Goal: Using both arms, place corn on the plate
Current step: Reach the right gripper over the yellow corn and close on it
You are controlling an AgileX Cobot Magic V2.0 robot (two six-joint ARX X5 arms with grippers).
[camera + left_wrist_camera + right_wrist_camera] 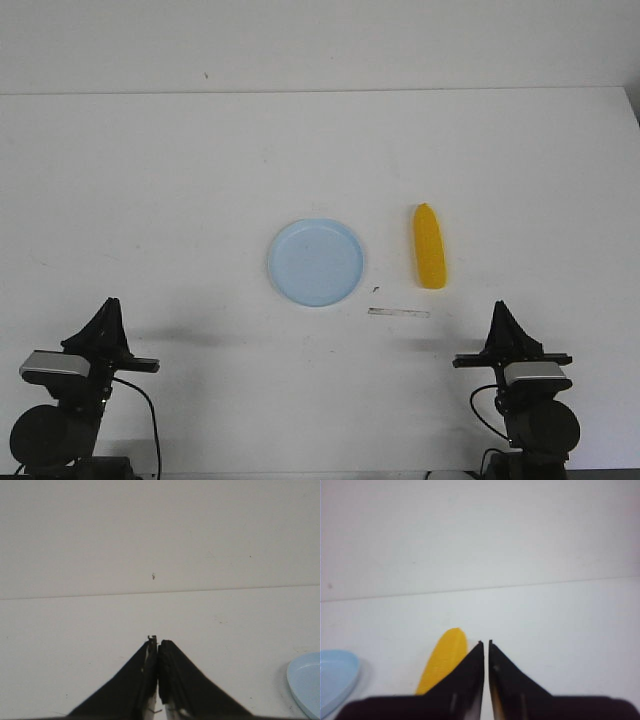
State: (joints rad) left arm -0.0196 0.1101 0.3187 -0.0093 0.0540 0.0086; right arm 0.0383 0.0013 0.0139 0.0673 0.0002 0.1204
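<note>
Black arms point(75, 385), tapered hands point(110, 312), seemingly silver-grey wrist housings.

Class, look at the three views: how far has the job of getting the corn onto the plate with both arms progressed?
Nothing looks done yet. The corn lies on the table, apart from the empty plate. Nothing is in hand: the left gripper and right gripper are back near their bases, jaws closed on nothing. Reaching, grasping and placing all remain.

Front view overlooks table point(150, 200), wrist views low, forward-facing, sharing plate point(315, 262).
</note>
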